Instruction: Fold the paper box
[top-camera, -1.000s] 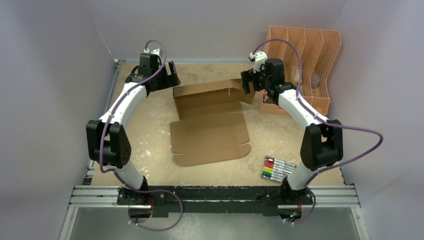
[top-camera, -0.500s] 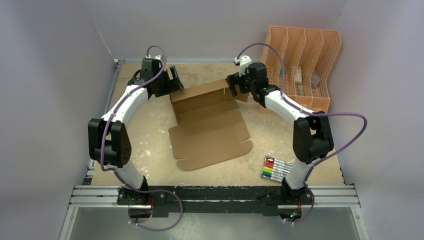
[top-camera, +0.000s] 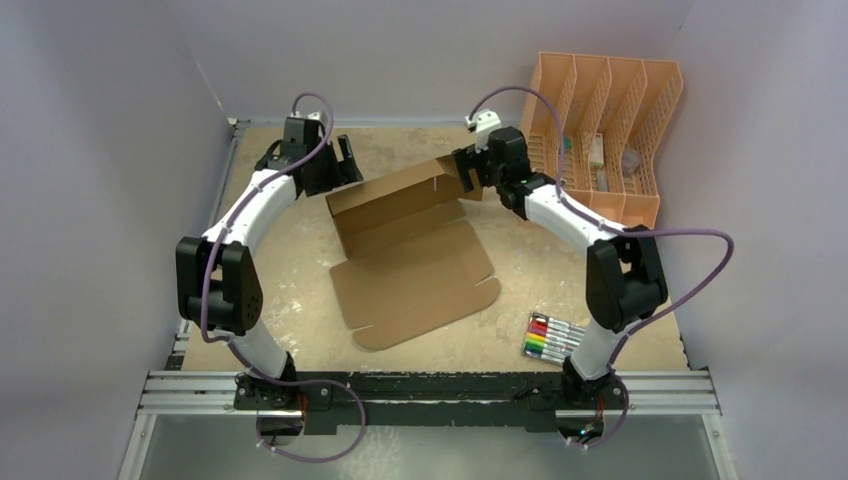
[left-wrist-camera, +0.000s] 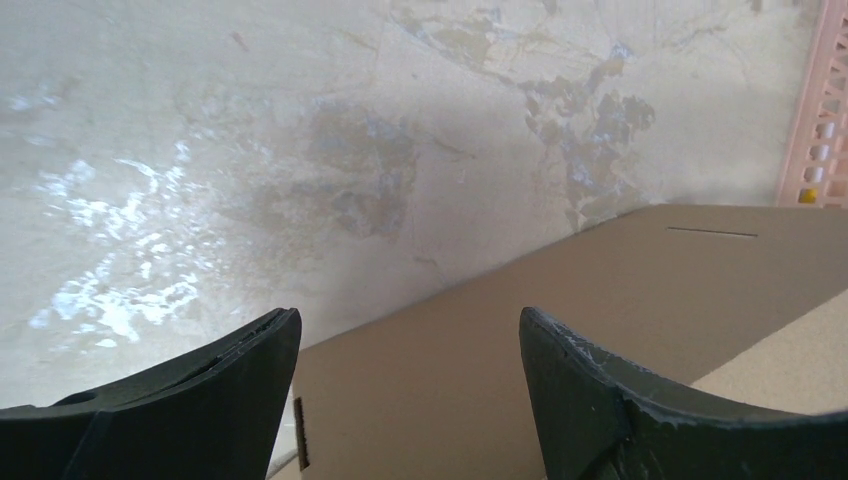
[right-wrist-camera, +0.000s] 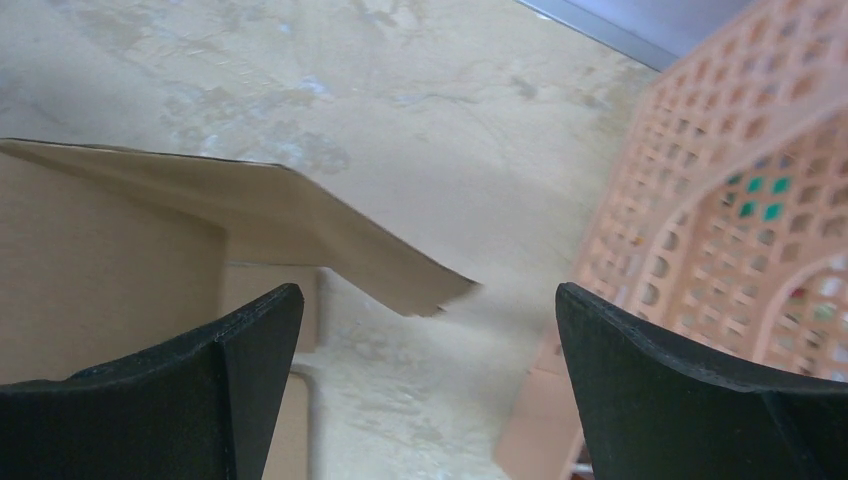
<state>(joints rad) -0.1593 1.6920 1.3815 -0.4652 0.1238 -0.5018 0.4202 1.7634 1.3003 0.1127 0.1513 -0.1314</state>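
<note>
The paper box (top-camera: 410, 250) is a brown cardboard sheet lying mid-table, its far panel raised upright and its near flaps flat. My left gripper (top-camera: 343, 160) is open at the far left corner of the raised panel; the left wrist view shows the cardboard (left-wrist-camera: 560, 340) between and beyond its fingers (left-wrist-camera: 200, 400). My right gripper (top-camera: 468, 172) is open at the panel's far right end. In the right wrist view a bent side flap (right-wrist-camera: 300, 225) of the box lies just ahead of the open fingers (right-wrist-camera: 190, 390).
A peach slotted organizer (top-camera: 610, 120) stands at the back right, close to the right arm, and shows in the right wrist view (right-wrist-camera: 740, 200). A pack of coloured markers (top-camera: 555, 337) lies near the front right. Grey walls enclose the table.
The box has slid and turned to the left, its raised far panel tilting. My right gripper moved left along the panel's right end. My left gripper shifted only slightly.
</note>
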